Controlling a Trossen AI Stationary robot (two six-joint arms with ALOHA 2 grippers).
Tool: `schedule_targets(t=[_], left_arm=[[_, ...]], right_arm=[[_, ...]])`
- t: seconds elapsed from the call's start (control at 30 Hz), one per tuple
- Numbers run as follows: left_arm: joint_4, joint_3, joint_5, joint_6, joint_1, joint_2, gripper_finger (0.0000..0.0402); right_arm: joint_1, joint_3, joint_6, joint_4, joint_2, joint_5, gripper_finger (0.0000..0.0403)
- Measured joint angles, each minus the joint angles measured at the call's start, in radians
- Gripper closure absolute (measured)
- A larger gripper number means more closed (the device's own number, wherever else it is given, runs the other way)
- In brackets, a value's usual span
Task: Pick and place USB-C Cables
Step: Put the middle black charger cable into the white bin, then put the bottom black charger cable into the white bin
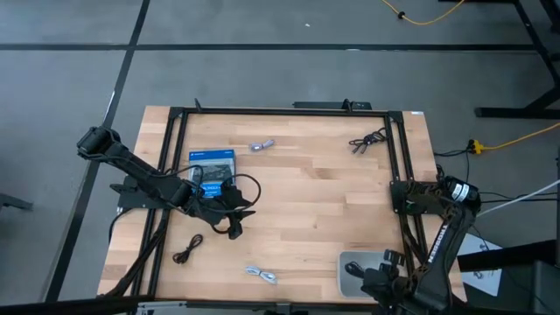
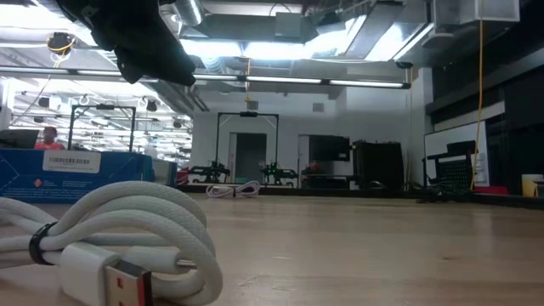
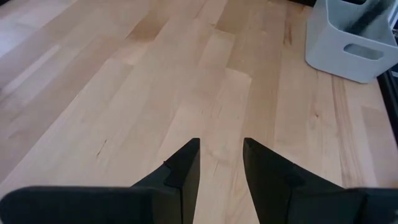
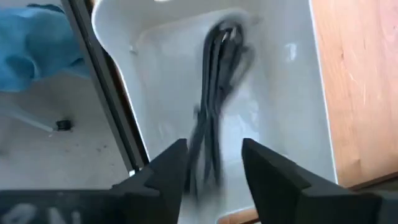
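My right gripper (image 4: 214, 165) is open above the pale grey bin (image 4: 280, 93) at the table's near right. A black USB-C cable (image 4: 214, 81) shows blurred inside the bin, below the gap between the fingers. My left gripper (image 3: 221, 162) is open over bare wood near the table's middle left (image 1: 234, 229). On the table lie one black cable (image 1: 187, 251) near the left, one black cable (image 1: 367, 140) far right, a grey-white cable (image 1: 261, 145) far middle and a grey-white cable (image 1: 261, 275) at the near edge, which is large in the low view (image 2: 110, 238).
A blue box (image 1: 213, 171) lies flat beside my left arm, with a black arm wire looping over it. A black metal frame (image 1: 280, 112) runs along the table's far edge and down both sides. The bin (image 1: 354, 262) sits at the near right. Bare wood spreads across the middle.
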Motion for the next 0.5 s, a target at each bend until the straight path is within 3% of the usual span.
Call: schedule_targets(t=[0.5], left_arm=[[0.0, 0.0, 0.0, 0.001, 0.0, 0.0, 0.0287]], right_arm=[[-0.018, 0.002, -0.002, -0.036, 0.0, -0.009, 0.0225]])
